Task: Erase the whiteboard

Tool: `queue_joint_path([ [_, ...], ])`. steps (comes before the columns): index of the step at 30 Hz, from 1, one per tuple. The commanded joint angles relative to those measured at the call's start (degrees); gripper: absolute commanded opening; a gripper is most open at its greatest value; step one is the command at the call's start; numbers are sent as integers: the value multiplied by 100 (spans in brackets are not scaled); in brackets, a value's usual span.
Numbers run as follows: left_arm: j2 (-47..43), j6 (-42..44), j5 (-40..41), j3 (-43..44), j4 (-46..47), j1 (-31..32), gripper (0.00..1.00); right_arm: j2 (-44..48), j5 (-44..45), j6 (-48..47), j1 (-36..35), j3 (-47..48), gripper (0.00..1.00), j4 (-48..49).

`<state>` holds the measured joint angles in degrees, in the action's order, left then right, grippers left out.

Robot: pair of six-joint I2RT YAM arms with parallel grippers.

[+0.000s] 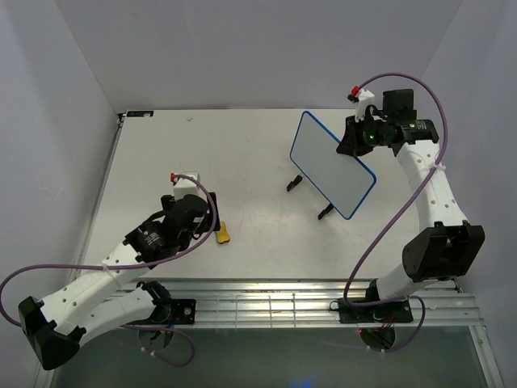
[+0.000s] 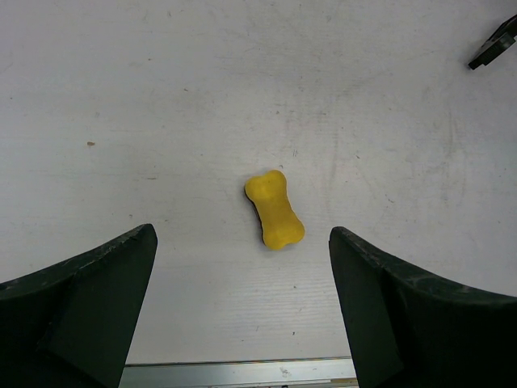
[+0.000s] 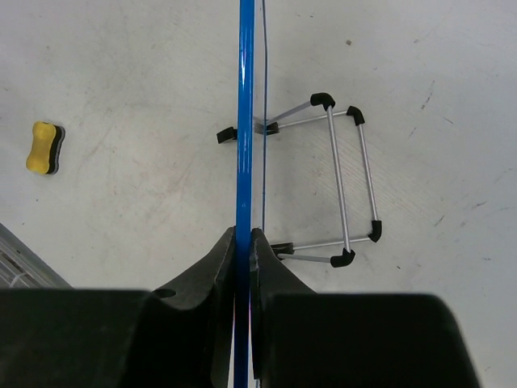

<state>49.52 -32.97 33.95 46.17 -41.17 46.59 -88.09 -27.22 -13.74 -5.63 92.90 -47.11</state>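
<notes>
Right pincer (image 3: 244,236) is pinching the whiteboard (image 3: 245,121) by its upper rim. Your wrist camera meets the board edge-on, so you get only the thin blue frame line and the wire stand (image 3: 347,186) behind it. From above, the board stands tilted on the bench (image 1: 242,153), far right, its visible face blank white. Left pincer (image 2: 242,234) is spread wide over the yellow eraser (image 2: 275,212), not touching it. Its fingers are cut off at the picture's bottom edge.
</notes>
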Motion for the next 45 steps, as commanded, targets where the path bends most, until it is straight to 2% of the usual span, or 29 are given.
queue_joint_path([
  [1, -47, 63, 23, -21, 3, -27, 98, 82, -705, -217, 88, 193, 8, 211],
  [8, -21, 89, -3, -29, 21, -27, 98, -58, -1101, -480, 141, 79, 8, 211],
  [30, -56, 195, -126, -56, 91, -27, 98, -41, -591, -955, 325, -756, 8, 492],
  [32, -65, 212, -126, -65, 100, -27, 98, -94, -591, -947, 352, -747, 14, 501],
  [33, -65, 212, -135, -65, 118, -27, 98, -120, -574, -938, 378, -739, 21, 484],
  [39, -82, 230, -144, -65, 109, -27, 98, -331, -196, -911, 405, -747, 39, 528],
  [41, -83, 230, -152, -73, 118, -18, 98, -419, 92, -903, 405, -756, 42, 580],
  [45, -100, 247, -187, -73, 135, -18, 98, -542, -37, -903, 440, -712, 45, 651],
])
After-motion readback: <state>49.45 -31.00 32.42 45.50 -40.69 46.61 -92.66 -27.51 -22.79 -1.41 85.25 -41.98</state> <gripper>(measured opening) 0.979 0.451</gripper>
